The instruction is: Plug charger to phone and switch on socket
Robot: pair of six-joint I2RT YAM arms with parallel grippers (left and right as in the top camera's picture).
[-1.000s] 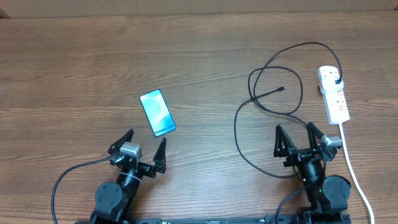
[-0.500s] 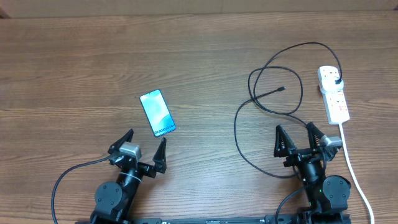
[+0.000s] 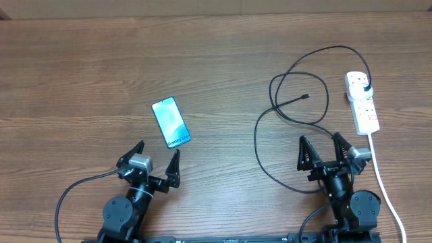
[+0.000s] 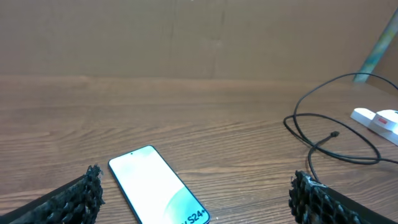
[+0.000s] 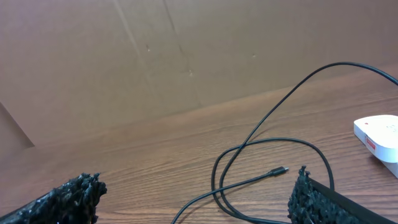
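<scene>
The phone (image 3: 171,122) lies flat on the wooden table (image 3: 81,74), screen lit light blue; the left wrist view has it (image 4: 158,185) just ahead of the fingers. My left gripper (image 3: 158,156) stands open a little below it, empty. The charger (image 3: 297,101) is a thin black cable looping at the right, its connector tip (image 3: 307,96) free on the wood, also clear in the right wrist view (image 5: 281,170). Its black plug (image 3: 365,85) sits in the white socket (image 3: 362,102). My right gripper (image 3: 318,144) is open, empty, below the loops.
The socket's white cord (image 3: 385,189) runs down the right edge toward the front. A brown cardboard wall (image 5: 186,50) backs the table. The cable's lower loop (image 3: 260,148) passes just left of the right gripper.
</scene>
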